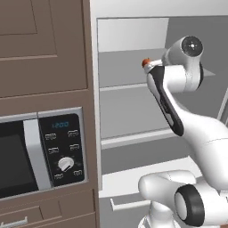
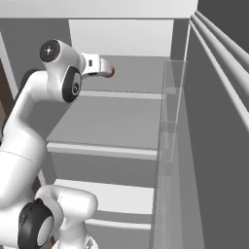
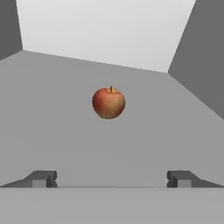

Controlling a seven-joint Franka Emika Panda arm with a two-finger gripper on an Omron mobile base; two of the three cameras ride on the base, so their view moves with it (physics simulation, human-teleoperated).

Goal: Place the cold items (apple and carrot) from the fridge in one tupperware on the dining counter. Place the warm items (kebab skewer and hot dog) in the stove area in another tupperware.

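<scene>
Reaching into the open fridge, the white arm extends over an upper shelf toward the back wall. In the hand view, the gripper points along the grey shelf floor at an apple, which sits upright, stem up, ahead of the fingertips and apart from them. The fingers stand wide apart with nothing between them; the apple lies roughly centred on the line between them. In the left base view, a small part of the apple shows past the arm's wrist; in the right base view it shows at the hand's far end. A microwave is set into brown cabinets left of the fridge.
</scene>
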